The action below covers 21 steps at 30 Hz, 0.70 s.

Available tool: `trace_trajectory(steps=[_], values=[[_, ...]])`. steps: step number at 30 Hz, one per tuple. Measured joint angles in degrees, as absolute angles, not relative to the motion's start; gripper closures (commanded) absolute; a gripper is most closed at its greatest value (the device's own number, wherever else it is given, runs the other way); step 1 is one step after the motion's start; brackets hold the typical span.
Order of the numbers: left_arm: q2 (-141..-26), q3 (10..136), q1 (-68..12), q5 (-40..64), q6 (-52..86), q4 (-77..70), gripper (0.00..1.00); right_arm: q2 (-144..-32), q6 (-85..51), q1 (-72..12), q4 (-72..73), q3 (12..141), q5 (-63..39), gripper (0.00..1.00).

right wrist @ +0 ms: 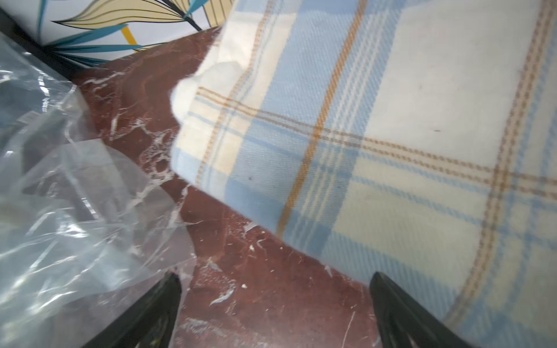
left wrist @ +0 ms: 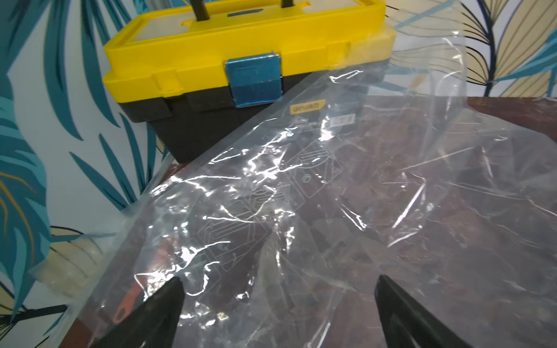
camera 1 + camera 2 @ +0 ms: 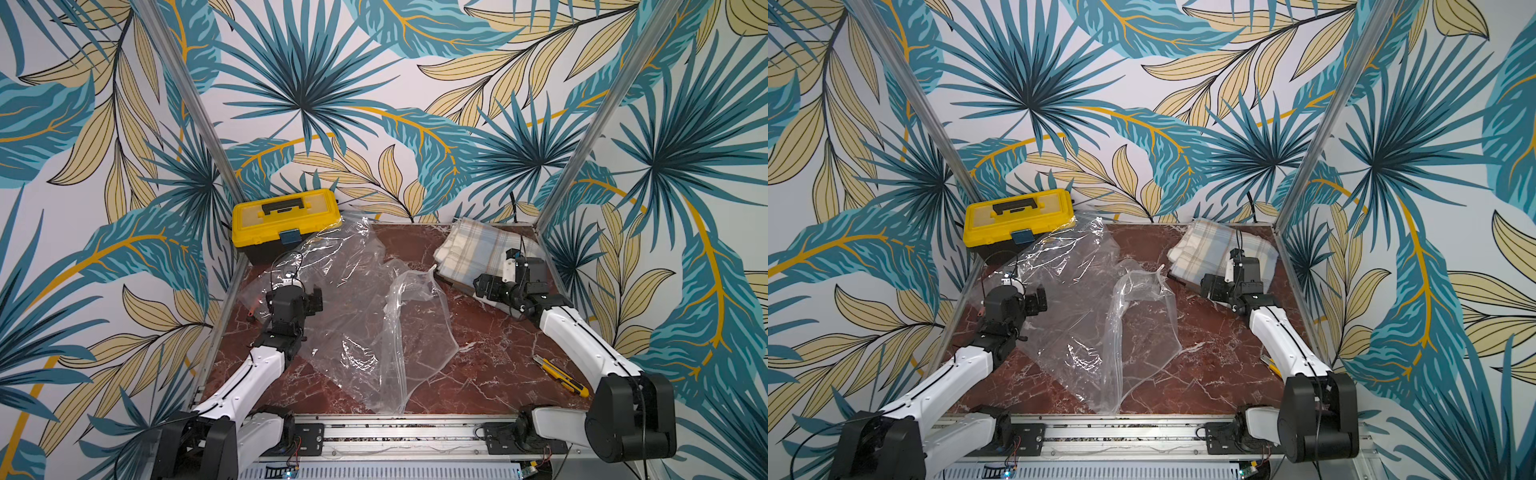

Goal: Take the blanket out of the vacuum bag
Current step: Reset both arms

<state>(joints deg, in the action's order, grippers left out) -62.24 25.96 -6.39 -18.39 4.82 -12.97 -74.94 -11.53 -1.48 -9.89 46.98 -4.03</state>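
And there it was: the plaid blanket (image 3: 478, 245) sat folded in the far right corner of the marble table (image 3: 498, 353), clear of the plastic, with only a strip of bare tabletop between its near edge and the bag. The vacuum bag (image 3: 357, 299) sprawled flat and crumpled across the middle and left, looking empty, one far corner propped against the yellow toolbox (image 3: 282, 220). The left gripper (image 2: 279, 279) hung over the bag with its jaws spread wide, nothing between them. The right gripper (image 1: 275, 275) was just as wide and just as empty, poised over bare marble with the blanket's folded edge beside one finger and the bag's loose mouth beside the other. By the look of it, the job had barely begun. That blanket would handle soft and floppy, so a pinch on the thick folded corner would serve best. The bag looked light, slick and crinkly, likely to slide under any nudge. A yellow utility knife (image 3: 561, 376) lay untouched near the right arm.
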Motion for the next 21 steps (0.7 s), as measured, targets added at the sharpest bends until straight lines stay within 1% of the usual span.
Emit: trace_trajectory(steps=[2, 5, 9, 11, 17, 21], values=[[-64.25, 23.09, -3.25, -17.89, 4.32, -18.65, 0.0, -75.31, -10.41, -1.48, -4.34, 43.11, -1.1, 0.0], [-70.41, 20.47, 0.05, -16.1, 4.29, -27.88, 0.0, -77.06, -8.25, -1.43, 3.81, 39.53, 1.78, 0.01], [-81.3, 18.9, 0.86, -11.6, 3.73, -41.89, 0.0, -81.71, -4.45, -1.37, 14.11, 37.69, 2.11, 0.0], [-84.95, 18.85, 0.84, -9.43, 2.98, -46.13, 0.0, -84.16, -2.63, -1.37, 20.73, 35.66, 1.45, 0.0], [-88.79, 18.65, 0.84, -4.71, 1.69, -56.25, 0.0, -85.23, -1.28, -0.93, 32.25, 29.89, 2.2, 0.0], [-89.41, 18.68, 0.84, -3.66, 1.63, -57.34, 0.0, -85.67, -1.26, -0.91, 40.34, 25.34, 3.99, 0.0]])
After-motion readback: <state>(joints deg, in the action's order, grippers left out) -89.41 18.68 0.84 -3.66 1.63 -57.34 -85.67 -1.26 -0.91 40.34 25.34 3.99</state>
